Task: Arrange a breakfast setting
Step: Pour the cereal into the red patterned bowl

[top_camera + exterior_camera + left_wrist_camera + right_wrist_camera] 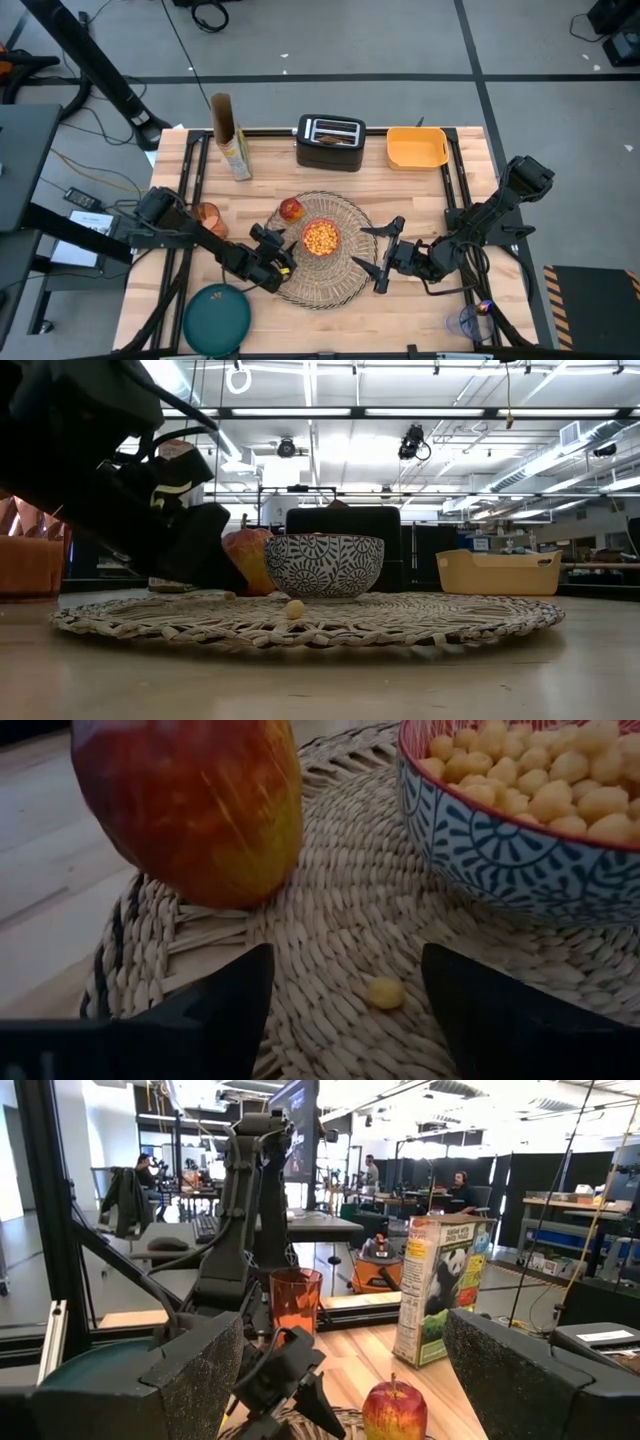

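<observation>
Left arm: reaches in low from the left side, wrist tilted downward, left end effector [275,258] fingers parted. Right arm: folded at the elbow, extends from the right, right end effector [385,255] fingers spread wide, empty.

**Breakfast Setting: Item Positions**

The round woven straw placemat [322,250] lies flat at table centre. On it stands the bowl [320,238], red inside, blue-and-white patterned outside, upright and filled with yellow cereal. One loose cereal piece [386,993] lies on the mat just beside the bowl. The red-yellow apple [291,209] sits at the mat's edge, near the bowl. The translucent orange cup [210,217] stands upright off the mat. The dark teal plate [216,318] lies at the table's front edge.
</observation>
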Motion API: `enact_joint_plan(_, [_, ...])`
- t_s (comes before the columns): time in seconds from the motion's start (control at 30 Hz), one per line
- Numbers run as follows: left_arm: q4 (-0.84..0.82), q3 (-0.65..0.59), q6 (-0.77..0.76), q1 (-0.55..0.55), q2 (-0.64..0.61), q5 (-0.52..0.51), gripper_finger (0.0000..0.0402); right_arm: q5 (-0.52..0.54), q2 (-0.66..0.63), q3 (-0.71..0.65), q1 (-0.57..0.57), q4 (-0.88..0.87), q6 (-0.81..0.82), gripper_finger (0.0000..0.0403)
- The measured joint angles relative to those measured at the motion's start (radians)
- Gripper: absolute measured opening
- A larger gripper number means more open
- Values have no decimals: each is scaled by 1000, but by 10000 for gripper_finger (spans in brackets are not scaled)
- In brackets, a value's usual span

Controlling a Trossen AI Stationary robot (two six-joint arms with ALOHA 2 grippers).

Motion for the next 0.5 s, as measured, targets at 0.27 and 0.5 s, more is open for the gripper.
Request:
enact_joint_plan(0.27, [7, 0, 29, 1, 0, 11, 187, 0, 0, 0, 12, -3, 0, 348])
enact_joint_plan(0.5, [8, 0, 35, 20, -1, 51, 179, 0, 0, 0, 31, -8, 0, 348])
